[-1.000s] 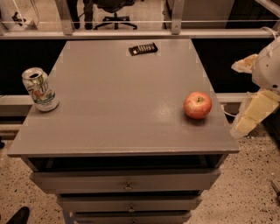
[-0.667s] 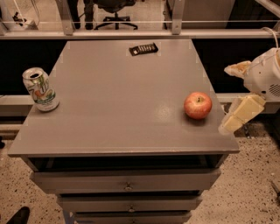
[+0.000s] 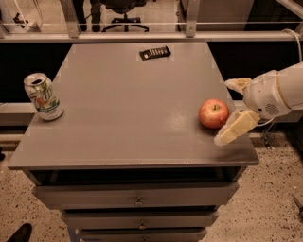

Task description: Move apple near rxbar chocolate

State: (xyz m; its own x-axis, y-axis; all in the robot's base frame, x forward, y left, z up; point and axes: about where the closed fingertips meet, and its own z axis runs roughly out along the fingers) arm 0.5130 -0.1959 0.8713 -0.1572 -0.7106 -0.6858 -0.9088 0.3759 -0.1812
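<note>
The red apple [image 3: 213,113] sits on the grey table [image 3: 123,118] near its right edge. The rxbar chocolate [image 3: 155,52], a flat black bar with white print, lies at the far middle of the table, well apart from the apple. My gripper [image 3: 227,112] comes in from the right at the apple's level. It is open, with one cream finger [image 3: 238,84] behind the apple's right side and the other finger [image 3: 235,128] in front of it. Neither finger visibly touches the apple.
A silver-green soda can [image 3: 43,97] stands upright near the table's left edge. Drawers [image 3: 137,201] sit below the tabletop. A rail [image 3: 142,35] and an office chair [image 3: 124,9] are behind the table.
My gripper has moved left from beyond the table's right edge to the apple's right side. The apple, the bar and the can have not moved.
</note>
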